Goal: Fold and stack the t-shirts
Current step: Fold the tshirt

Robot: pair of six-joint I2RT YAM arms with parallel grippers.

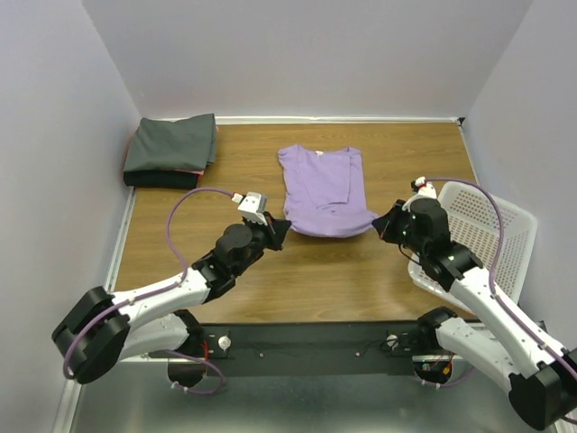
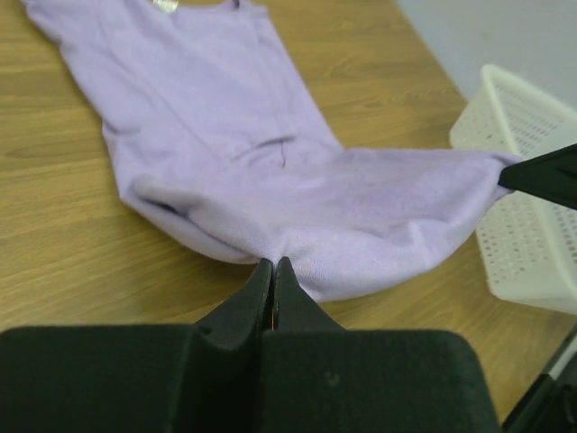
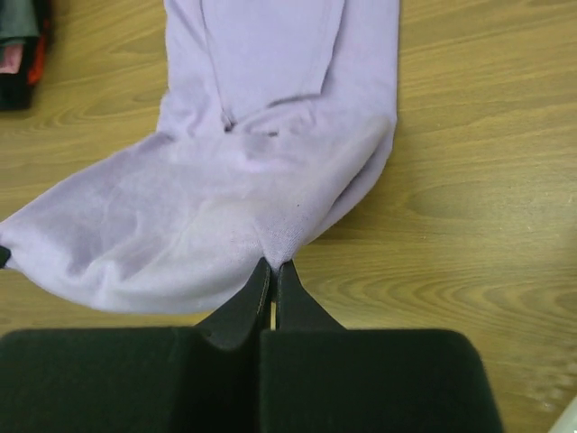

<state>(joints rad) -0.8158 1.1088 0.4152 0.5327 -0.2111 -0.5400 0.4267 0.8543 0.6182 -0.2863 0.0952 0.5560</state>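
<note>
At the middle of the table [image 1: 171, 262] you have the lavender t-shirt [image 1: 323, 185] lying flat, sleeves folded in, collar toward the far wall. Left gripper [image 2: 273, 268] is pinched tight on the near hem's left corner. Right gripper [image 3: 273, 269] is clamped on its right corner, with the hem stretched between them. Dark grey t-shirt [image 1: 171, 146] sits folded in the far-left corner, the pinkish t-shirt [image 3: 11, 59] peeking out beneath. White basket [image 1: 491, 236] sits beside the right arm.

on the table [image 1: 343, 280]: spread shirt [image 1: 323, 189] centre, folded shirts [image 1: 171, 149] far left corner, basket [image 1: 491, 236] right edge.
</note>
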